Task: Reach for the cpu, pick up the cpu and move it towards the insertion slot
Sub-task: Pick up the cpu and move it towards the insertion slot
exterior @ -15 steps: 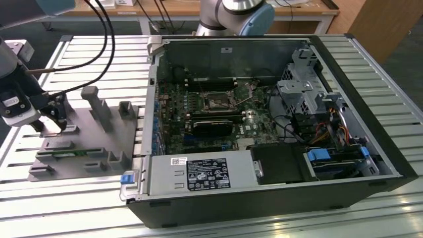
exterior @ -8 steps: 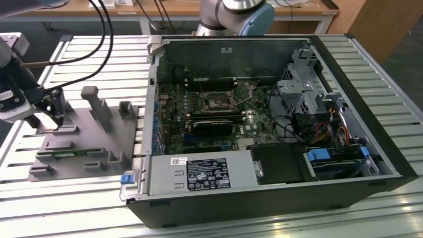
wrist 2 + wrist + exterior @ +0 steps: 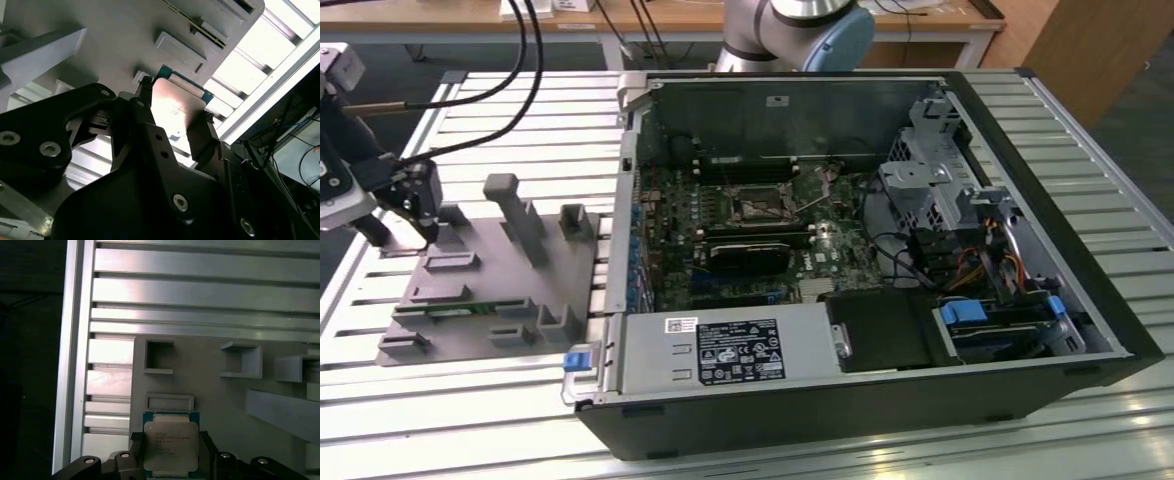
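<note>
With black gripper (image 3: 171,440) fingers (image 3: 200,137) clamped on opposite edges of square silvery cpu (image 3: 171,447), dark silver-framed insertion slot (image 3: 757,207) lying well apart toward the exterior view's right.

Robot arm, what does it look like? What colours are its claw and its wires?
The arm is a thick silvery-grey tube with a light blue cap on its round joint. Its gripper is black, built of flat jointed bars with round silvery screws, as both wrist views show. Black cables loop down to it.
</note>
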Controlling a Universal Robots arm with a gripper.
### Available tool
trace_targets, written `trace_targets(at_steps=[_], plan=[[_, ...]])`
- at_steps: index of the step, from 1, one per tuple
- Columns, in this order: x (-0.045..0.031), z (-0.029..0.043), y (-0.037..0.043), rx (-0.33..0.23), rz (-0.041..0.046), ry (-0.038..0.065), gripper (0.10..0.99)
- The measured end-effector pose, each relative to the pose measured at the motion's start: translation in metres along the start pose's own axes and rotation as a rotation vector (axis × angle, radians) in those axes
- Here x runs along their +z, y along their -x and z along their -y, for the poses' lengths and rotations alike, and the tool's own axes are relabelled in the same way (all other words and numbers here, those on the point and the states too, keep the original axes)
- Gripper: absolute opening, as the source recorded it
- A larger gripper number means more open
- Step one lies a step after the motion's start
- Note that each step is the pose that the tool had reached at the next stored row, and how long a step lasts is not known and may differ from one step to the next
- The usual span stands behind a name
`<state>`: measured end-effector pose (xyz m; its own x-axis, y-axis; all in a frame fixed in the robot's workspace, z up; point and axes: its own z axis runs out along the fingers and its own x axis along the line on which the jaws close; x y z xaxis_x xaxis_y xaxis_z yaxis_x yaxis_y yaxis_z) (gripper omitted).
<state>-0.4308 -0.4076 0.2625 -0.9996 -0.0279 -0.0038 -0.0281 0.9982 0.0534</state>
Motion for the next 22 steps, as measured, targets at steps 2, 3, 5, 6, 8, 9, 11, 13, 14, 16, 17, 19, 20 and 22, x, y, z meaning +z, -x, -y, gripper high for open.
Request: trace_targets(at_steps=[2, 3, 5, 6, 8, 9, 11, 13, 14, 16, 17, 19, 20, 22], plan=[[-0.0051, -0.0003, 0.0, 0.0, -0.0002, 0.0, 0.529], [-0.0075, -0.0004, 0.0, 0.0, -0.0004, 0.001, 0.529], [-0.0119, -0.0006, 0.0, 0.0, -0.0007, 0.001, 0.529], [-0.0143, -0.0008, 0.0001, 0.0, -0.0008, 0.001, 0.529], [-0.0192, -0.001, 0.0001, 0.0, -0.001, 0.001, 0.529], [-0.0213, -0.0011, 0.0001, 0.0, -0.0013, 0.001, 0.529], [-0.0255, -0.0014, 0.0001, 0.0, -0.0015, 0.001, 0.529], [-0.0297, -0.0016, 0.0001, 0.0, -0.0019, 0.002, 0.529], [-0.0319, -0.0017, 0.0001, 0.0, -0.0023, 0.003, 0.529], [-0.0367, -0.002, 0.0001, 0.0, -0.0029, 0.003, 0.529], [-0.0391, -0.0021, 0.0001, 0.0, -0.0032, 0.003, 0.529], [-0.0437, -0.0023, 0.0002, 0.0, -0.0035, 0.003, 0.529], [-0.046, -0.0025, 0.0002, 0.0, -0.0038, 0.003, 0.529], [-0.0502, -0.0027, 0.0002, 0.0, -0.0041, 0.003, 0.529]])
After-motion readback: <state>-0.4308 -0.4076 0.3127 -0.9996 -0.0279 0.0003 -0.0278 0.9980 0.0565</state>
